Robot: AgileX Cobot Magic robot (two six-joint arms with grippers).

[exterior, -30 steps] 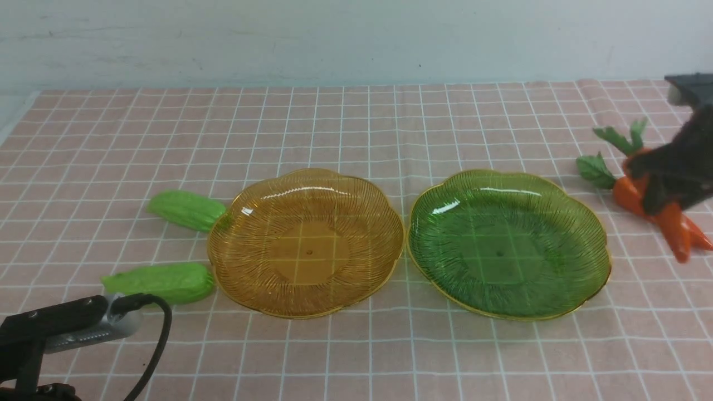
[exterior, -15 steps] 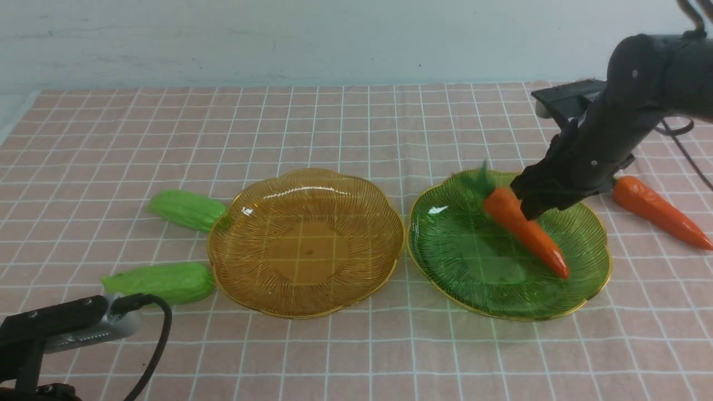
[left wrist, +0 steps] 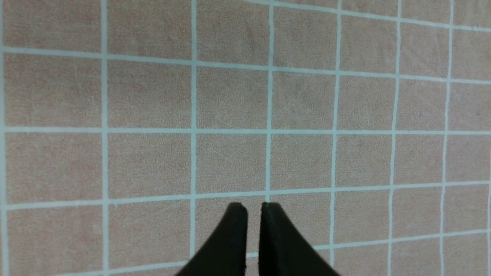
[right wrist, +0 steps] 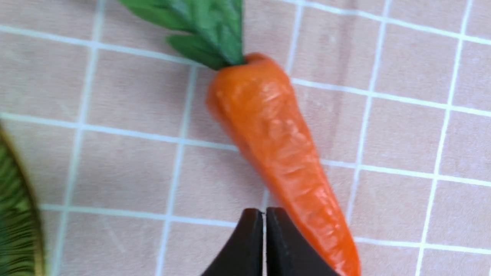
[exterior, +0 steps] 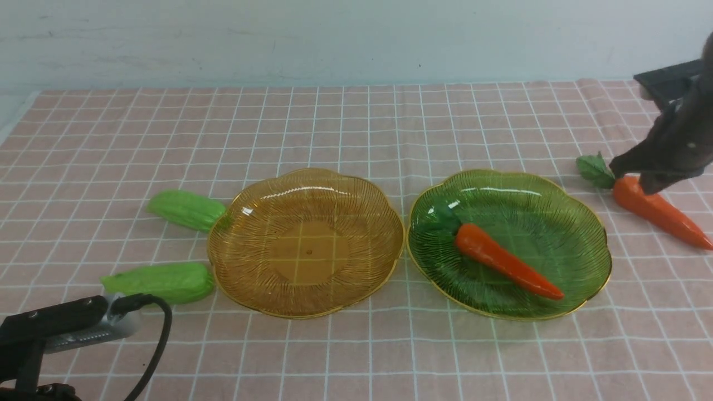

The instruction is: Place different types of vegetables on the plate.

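Carrot (exterior: 504, 260) now lies released on green plate (exterior: 562, 223); right end effector (right wrist: 264, 211), closed and empty, has withdrawn.

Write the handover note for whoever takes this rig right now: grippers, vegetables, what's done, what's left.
Left gripper: shut, empty, over bare cloth.
Right gripper: shut, empty, beside the loose carrot on the cloth, right of the green plate.
Done: the plated carrot lies in the green plate.
Far gourd and near gourd: on the cloth, left of the amber plate, which holds nothing.
Left: no plate has two types; probably the loose carrot next.
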